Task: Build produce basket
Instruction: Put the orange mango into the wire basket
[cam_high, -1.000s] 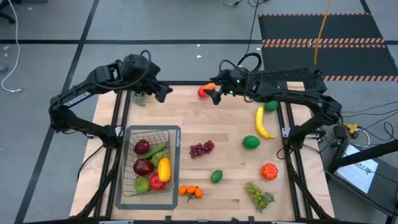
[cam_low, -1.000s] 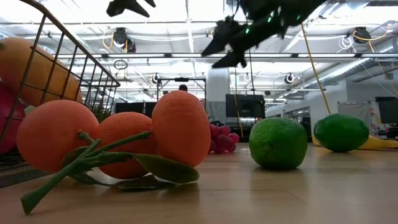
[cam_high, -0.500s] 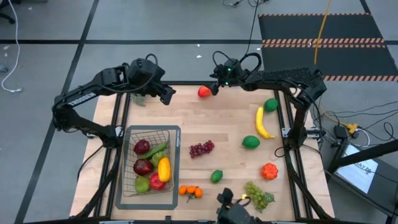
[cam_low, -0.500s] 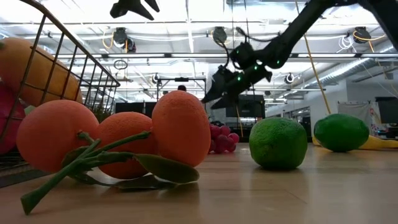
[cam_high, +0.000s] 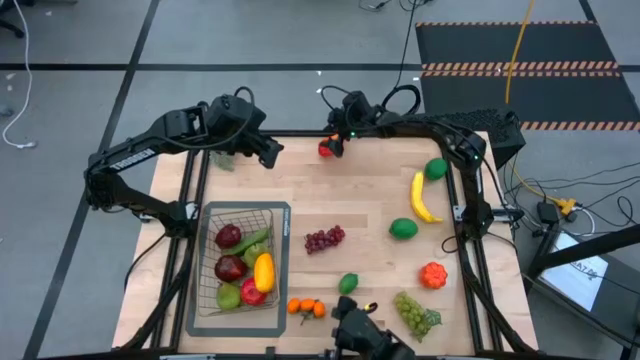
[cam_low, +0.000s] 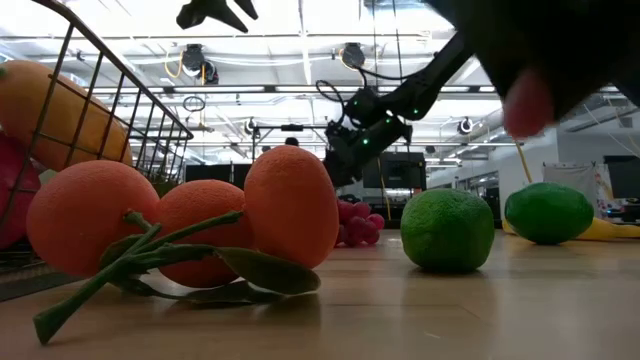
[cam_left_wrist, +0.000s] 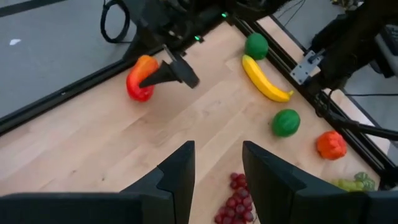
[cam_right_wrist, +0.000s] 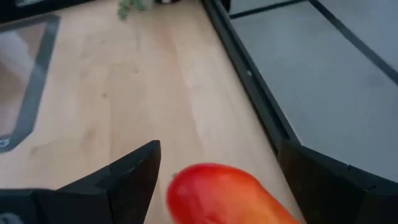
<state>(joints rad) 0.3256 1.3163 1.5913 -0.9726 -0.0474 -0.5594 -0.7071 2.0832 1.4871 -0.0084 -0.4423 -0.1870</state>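
A red-orange mango (cam_high: 324, 149) lies on the wooden table at its far edge. My right gripper (cam_high: 333, 148) is low over it, open. In the right wrist view its two fingers stand either side of the mango (cam_right_wrist: 224, 193) without touching it. My left gripper (cam_high: 268, 152) hovers part shut and holds nothing, high above the table's far left part. The wire basket (cam_high: 275, 215) stands at the near left on a grey mat. It holds apples, a pear and a yellow mango (cam_high: 263, 270). Loose on the table lie purple grapes (cam_high: 323, 238), a lime (cam_high: 348, 284) and oranges (cam_high: 307, 307).
At the right lie a banana (cam_high: 423, 196), two green fruits (cam_high: 403, 228) (cam_high: 435, 169), an orange-red fruit (cam_high: 432, 274) and green grapes (cam_high: 415, 312). A leafy sprig (cam_high: 222, 158) sits at the far left. A dark thing (cam_high: 365, 335) shows at the near edge.
My right gripper has come down and reached toward the table's far edge, rolling as it went. It now stands around the mango. A dark thing has come in at the table's near edge, and it blurs the upper right of the low view.
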